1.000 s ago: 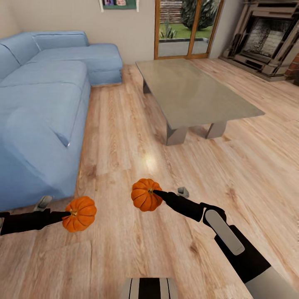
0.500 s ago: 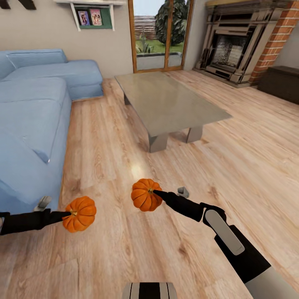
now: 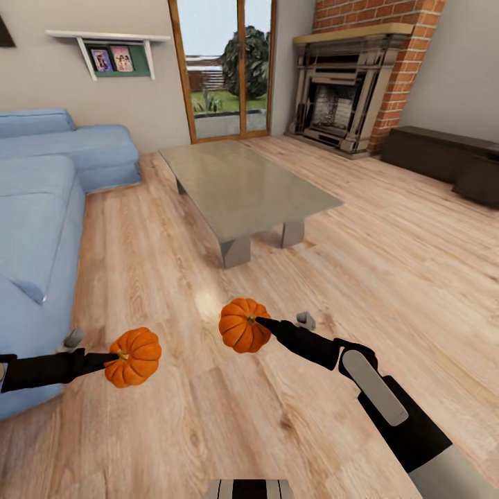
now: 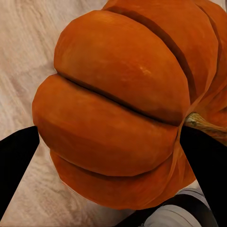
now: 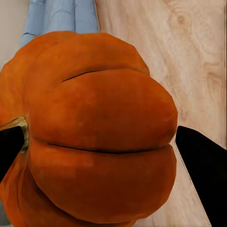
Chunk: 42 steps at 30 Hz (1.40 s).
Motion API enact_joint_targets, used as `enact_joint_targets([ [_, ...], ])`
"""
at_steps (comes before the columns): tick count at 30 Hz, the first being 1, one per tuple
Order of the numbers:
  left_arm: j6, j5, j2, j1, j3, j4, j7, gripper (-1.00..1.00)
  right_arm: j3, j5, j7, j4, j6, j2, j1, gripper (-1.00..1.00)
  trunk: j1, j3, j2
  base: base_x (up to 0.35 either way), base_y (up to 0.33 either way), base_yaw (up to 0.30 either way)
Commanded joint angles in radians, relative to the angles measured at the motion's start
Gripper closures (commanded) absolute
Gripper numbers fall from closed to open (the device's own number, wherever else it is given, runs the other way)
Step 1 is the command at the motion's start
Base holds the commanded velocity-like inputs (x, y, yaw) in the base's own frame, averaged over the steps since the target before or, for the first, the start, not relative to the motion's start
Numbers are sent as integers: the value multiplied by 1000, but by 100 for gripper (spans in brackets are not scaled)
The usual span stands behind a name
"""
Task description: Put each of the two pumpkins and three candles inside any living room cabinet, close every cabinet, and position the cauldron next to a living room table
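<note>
Above the wooden floor [image 3: 173,277] you carry two pumpkins: your left gripper [image 3: 111,358] is clenched on one pumpkin [image 3: 134,357], your right gripper [image 3: 260,322] on the other pumpkin [image 3: 242,325]. Ahead stands the low table [image 3: 242,184], with the blue sofa [image 3: 41,208] to its left. Far right, along the wall, sits the dark cabinet [image 3: 433,152].

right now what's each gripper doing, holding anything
Left gripper: shut on a pumpkin, fingers on either side of it.
Right gripper: shut on the other pumpkin, held above the wood floor.
</note>
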Motion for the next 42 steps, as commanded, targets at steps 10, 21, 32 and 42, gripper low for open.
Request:
enact_joint_targets([
  [10, 7, 13, 0, -1, -1, -1, -2, 100, 1, -6, 2, 1, 2, 0, -1, 100, -5, 43, 2, 0, 0, -280],
  [21, 7, 12, -1, -1, -2, -2, -2, 100, 1, -6, 2, 1, 1, 0, -1, 100, -40, 84, 65, 0, 0, -280],
  [32, 7, 12, -1, -1, -3, -2, -2, 100, -1, -36, 1, 34, -19, 0, -1, 100, -82, 120, 142, 0, 0, -280],
  [42, 7, 12, -1, -1, -3, -3, -2, 100, -1, -57, 2, 45, -21, -1, -1, 100, -121, 151, 212, 0, 0, -281],
])
